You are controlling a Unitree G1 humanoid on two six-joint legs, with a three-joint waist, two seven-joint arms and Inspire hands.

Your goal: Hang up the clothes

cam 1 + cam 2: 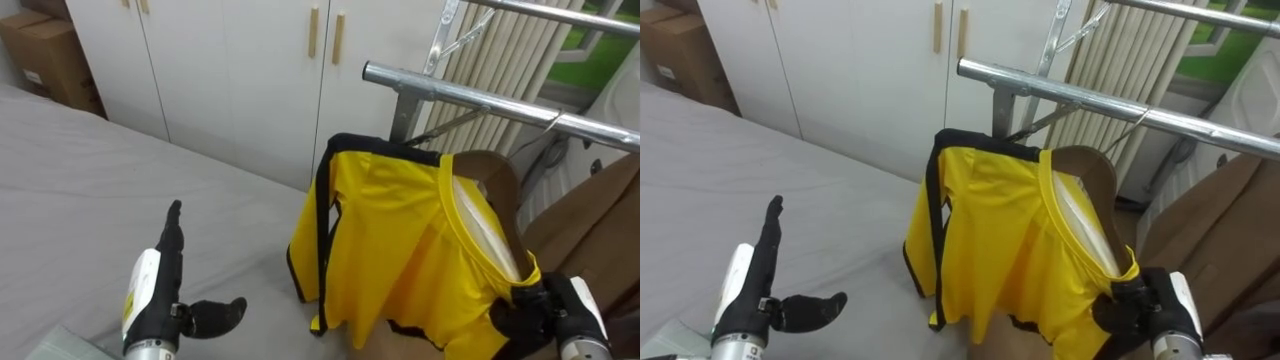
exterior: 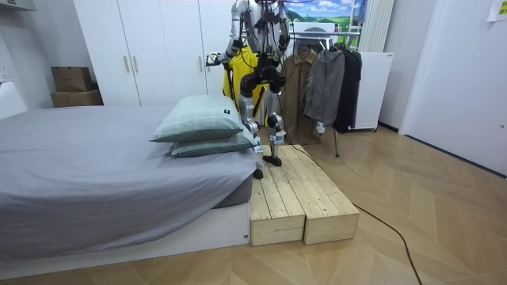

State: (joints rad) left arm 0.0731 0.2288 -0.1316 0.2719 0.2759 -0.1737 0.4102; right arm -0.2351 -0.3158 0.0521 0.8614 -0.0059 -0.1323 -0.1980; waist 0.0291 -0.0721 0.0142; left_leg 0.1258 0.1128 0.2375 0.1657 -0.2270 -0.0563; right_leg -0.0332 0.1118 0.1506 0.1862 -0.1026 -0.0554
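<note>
Yellow shirt point(image 1: 400, 250): here it is, black-trimmed, held up in the air above the edge of the bed point(image 1: 80, 180), draping down from its collar end.
Right robot hand point(image 1: 535, 308): low on the right, dark fingers curled tight into the shirt's collar end, pinching the cloth. What lies inside the collar I can't make out.
Left robot hand point(image 1: 165, 285): out over the grey bed cover, fingers straight and pointing away, thumb stuck out to the side. It holds nothing and is well apart from the shirt.
Rail point(image 1: 470, 100): a silver bar slanting across just above and behind the shirt. Whether the cloth touches it I cannot tell.
Brown garment point(image 1: 590, 230): hanging at the right, just behind the shirt.
Wardrobe point(image 1: 240, 70): white doors with pale handles, straight ahead beyond the bed.
Cardboard box point(image 1: 45, 55): on the far left, beside the wardrobe.
Stance: in the room view the robot stands upright on a wooden platform point(image 2: 301, 198) beside the bed, with pillows point(image 2: 202, 119) stacked near it and dark clothes point(image 2: 325, 79) on the rack beyond.
</note>
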